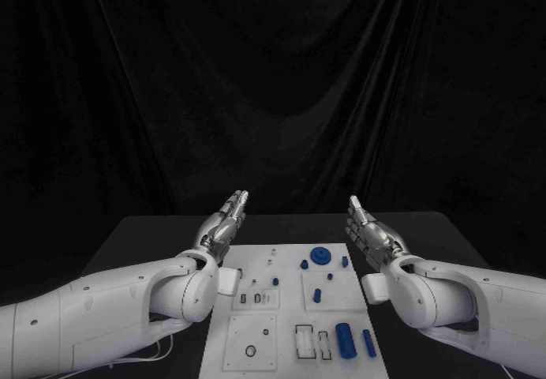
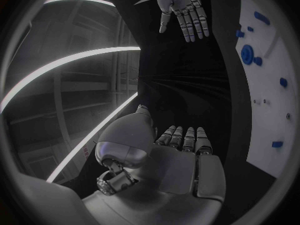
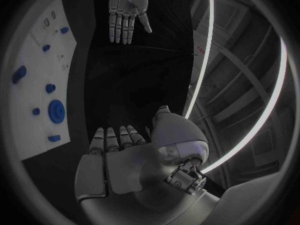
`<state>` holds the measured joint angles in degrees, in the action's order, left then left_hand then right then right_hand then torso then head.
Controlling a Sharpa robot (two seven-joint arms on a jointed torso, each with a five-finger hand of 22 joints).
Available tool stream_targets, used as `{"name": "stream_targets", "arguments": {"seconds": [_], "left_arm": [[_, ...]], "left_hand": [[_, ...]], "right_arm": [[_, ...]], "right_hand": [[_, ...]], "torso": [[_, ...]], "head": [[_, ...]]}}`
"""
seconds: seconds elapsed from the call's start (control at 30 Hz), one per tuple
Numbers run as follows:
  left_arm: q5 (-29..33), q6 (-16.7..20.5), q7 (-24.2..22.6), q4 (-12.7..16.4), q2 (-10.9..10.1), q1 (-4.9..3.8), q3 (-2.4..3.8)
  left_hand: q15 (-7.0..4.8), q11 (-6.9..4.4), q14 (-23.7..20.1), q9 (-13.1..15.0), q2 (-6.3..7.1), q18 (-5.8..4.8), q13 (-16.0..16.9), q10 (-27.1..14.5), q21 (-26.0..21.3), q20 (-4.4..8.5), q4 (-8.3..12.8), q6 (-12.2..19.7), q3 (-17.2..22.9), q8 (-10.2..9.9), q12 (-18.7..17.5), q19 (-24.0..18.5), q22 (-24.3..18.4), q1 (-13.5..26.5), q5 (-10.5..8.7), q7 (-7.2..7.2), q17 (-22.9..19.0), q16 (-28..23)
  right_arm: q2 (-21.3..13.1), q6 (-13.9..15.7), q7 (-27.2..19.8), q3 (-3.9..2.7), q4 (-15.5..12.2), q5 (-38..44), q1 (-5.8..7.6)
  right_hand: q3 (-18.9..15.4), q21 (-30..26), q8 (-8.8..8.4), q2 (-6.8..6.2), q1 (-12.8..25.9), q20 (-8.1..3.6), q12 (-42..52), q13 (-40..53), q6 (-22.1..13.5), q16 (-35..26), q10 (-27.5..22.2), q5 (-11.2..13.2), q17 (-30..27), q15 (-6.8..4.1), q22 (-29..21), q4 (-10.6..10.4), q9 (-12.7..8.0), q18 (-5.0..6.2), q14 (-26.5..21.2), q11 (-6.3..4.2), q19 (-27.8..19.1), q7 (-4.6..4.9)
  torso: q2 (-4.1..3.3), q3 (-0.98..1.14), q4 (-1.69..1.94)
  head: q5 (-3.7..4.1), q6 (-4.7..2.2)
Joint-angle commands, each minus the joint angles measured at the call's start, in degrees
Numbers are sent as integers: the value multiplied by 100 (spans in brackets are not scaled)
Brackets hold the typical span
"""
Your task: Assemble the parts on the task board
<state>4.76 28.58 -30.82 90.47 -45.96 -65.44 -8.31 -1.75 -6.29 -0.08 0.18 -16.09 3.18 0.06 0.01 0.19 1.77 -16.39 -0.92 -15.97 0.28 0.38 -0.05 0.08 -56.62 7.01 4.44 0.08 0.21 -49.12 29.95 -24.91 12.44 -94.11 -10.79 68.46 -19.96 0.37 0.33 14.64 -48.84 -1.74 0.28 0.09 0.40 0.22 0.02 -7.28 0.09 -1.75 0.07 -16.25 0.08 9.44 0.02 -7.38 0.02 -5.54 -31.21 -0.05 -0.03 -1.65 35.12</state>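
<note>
The board point(image 1: 287, 316) lies flat in the middle of the black desk point(image 1: 136, 237), running from the near edge away from the robot, between the two arms. On its far part sits a round blue disc point(image 1: 322, 256), with small blue parts point(image 1: 317, 295) scattered just below it; nearer the robot, on the board's right side, a thick blue cylinder point(image 1: 345, 340) and a slimmer blue peg point(image 1: 368, 343) lie side by side, next to outlined rectangular slots. A small dark ring point(image 1: 250, 350) rests on the near left panel. The left hand point(image 1: 224, 221) hovers over the desk just beside the board's far left corner, fingers straight and close together, pointing away from the robot; it has hold of nothing and touches no part. The right hand point(image 1: 371, 229) mirrors it beside the board's far right corner, fingers likewise extended and free of any part. In the left wrist view, the left hand's point(image 2: 181, 157) flat palm and outstretched fingers show above bare desk, with the right hand point(image 2: 182, 10) facing it across the gap, fingers spread and nothing in them, and the board point(image 2: 275, 100) to one side. The right wrist view gives the same arrangement in reverse: the right hand point(image 3: 119, 155) flat, the left hand point(image 3: 127, 12) opposite, the board point(image 3: 37, 85) alongside.
</note>
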Motion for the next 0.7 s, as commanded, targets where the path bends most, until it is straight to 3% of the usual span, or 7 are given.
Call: {"name": "stream_targets", "arguments": {"seconds": [0.03,0.3,0.43,0.47,0.53,0.63,0.7], "left_arm": [[473,-1328,-423,34,-18,-118,-110],[724,-2098,-586,61,-54,-290,-361],[757,-2200,-607,65,-59,-313,-395],[758,-2644,-734,-238,49,-313,-396],[758,-2642,-732,-259,53,-313,-396],[758,-2616,-748,-286,45,-313,-397],[758,-2596,-769,-299,29,-313,-397]], "left_hand": [[-652,-67,8,8,-24,98,-6,-1,-19,629,-31,-14,-31,-3,-38,5,-8,-130,27,77,-8,-21],[-673,-100,8,12,8,125,-6,-1,-19,621,-19,-35,-40,2,-38,5,-8,-194,20,118,-8,-21],[-611,-81,8,14,41,314,-6,-1,-19,360,-26,-45,-57,3,-38,5,-8,-339,53,117,-8,-21],[-606,-80,8,15,39,338,-6,-1,-19,333,-25,-50,-58,4,-38,5,-8,-356,66,115,-8,-21],[-564,-69,8,17,39,497,-6,-1,-19,109,-29,-60,-77,6,-38,5,-8,-408,73,113,-8,-21],[-547,-53,8,22,35,606,-6,-1,-19,-37,-28,-84,-92,12,-38,5,-8,-436,96,95,-8,-21],[-529,-42,8,28,46,645,-6,-1,-19,-81,-23,-112,-95,18,-38,5,-8,-476,130,79,-8,-21]], "right_arm": [[-48,-895,411,90,-73,-639,96],[-78,-1031,462,170,-103,-741,151],[-78,-1031,462,170,-103,-741,151],[-181,-1746,672,175,42,-633,152],[-188,-1844,696,175,56,-629,152],[-195,-2056,731,175,92,-624,156],[-199,-2252,749,175,126,-599,163]], "right_hand": [[-69,-37,-17,-24,-185,-85,-28,-9,18,-22,-2,4,-9,-749,-7,-17,9,75,-2,-40,-2,-18],[-80,-37,-5,-88,-263,-10,-28,-9,64,-22,-2,25,-9,-700,-7,-26,21,75,-2,14,-2,40],[-68,-37,-1,-114,-334,150,-28,-9,80,-22,-2,20,-9,-588,-7,-28,24,72,-2,113,-2,91],[-64,-37,-2,-120,-352,212,-28,-9,78,-22,-2,19,-9,-545,-7,-30,23,72,-2,146,-2,105],[-58,-37,-3,-128,-378,276,-28,-9,78,-22,-2,18,-9,-496,-7,-28,23,73,-2,187,-2,114],[-38,-37,4,-158,-449,573,-28,-9,108,-22,-2,13,-9,-136,-7,-34,29,85,-2,456,-2,98],[-27,-37,10,-190,-474,791,-28,-9,135,-22,-2,10,-9,209,-7,-32,35,49,-2,631,-2,72]], "torso": [[0,-1,0],[0,-1,0],[0,-1,0],[-48,-10,41],[-51,-10,43],[-64,-14,47],[-74,-18,50]], "head": [[0,0],[0,0],[0,0],[-28,195],[-27,214],[-16,258],[-16,279]]}}
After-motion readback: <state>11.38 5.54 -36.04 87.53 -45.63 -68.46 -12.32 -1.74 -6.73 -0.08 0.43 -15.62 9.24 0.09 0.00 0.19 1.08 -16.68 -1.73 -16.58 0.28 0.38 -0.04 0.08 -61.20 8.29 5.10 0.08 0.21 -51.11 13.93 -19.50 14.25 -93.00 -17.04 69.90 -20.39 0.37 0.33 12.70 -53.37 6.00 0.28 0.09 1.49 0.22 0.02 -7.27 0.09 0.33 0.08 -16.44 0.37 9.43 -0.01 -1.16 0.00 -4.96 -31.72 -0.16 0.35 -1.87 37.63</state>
